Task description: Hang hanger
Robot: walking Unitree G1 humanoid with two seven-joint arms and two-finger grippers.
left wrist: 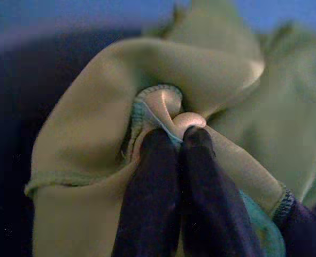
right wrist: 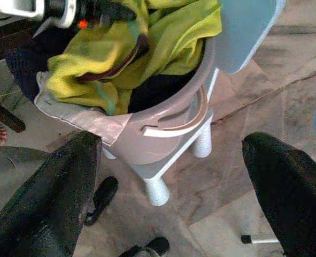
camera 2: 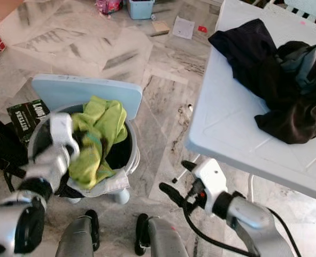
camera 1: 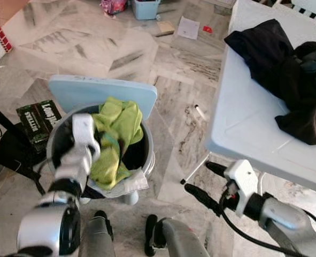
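Left gripper (left wrist: 180, 140): reaches into the grey bucket (camera 1: 147, 160); fingers pressed together, pinching a fold of the yellow-green garment (camera 1: 116, 134). In the head views its fingertips are hidden by the cloth.
Right gripper (camera 1: 200, 182): hangs low over the marble floor (camera 1: 120, 48), between the bucket and the white table (camera 1: 243, 118); fingers spread wide apart, holding nothing.
Yellow-green garment: heaped in the bucket, spilling over the near rim; a dark strap (right wrist: 115, 61) runs across it.
Bucket: stands on a pale blue stool (camera 1: 101, 92); a grey cloth (right wrist: 88, 120) droops over its rim; its depths are dark.
Hanger: cannot be made out with certainty.
Table: carries a pile of dark clothes (camera 1: 286, 75), cut off by the frame edge.
Floor: a dark printed box (camera 1: 37, 120) lies beside the stool.
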